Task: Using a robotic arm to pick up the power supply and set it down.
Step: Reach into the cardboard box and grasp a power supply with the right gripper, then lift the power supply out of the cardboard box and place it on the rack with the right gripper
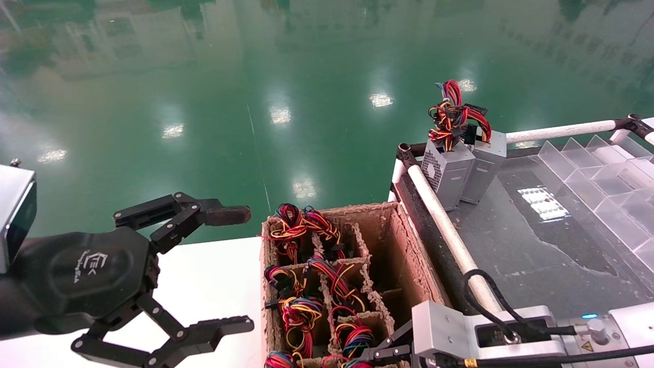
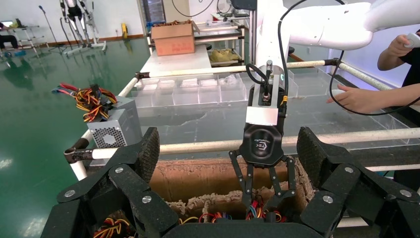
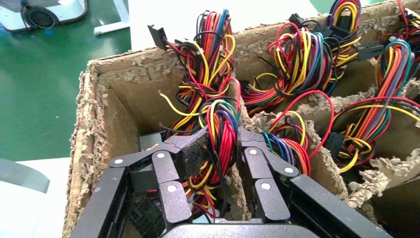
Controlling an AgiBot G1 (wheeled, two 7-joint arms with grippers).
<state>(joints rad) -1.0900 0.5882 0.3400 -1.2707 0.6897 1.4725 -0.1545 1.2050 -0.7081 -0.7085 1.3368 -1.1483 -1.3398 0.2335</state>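
Power supply wire bundle (image 3: 218, 144) in the brown cardboard divider crate's (image 1: 409, 255) near cell is clenched by the black right gripper (image 3: 220, 148), pointing down; left gripper (image 1: 225, 271) hovers released. Two silver-grey supplies (image 1: 460, 171) stand far right.

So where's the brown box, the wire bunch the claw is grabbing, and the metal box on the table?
brown box (image 1: 409, 255), head view, inner right wall.
wire bunch (image 3: 223, 144), right wrist view, red loop between the fingers.
metal box (image 1: 449, 176), head view, front side panel.
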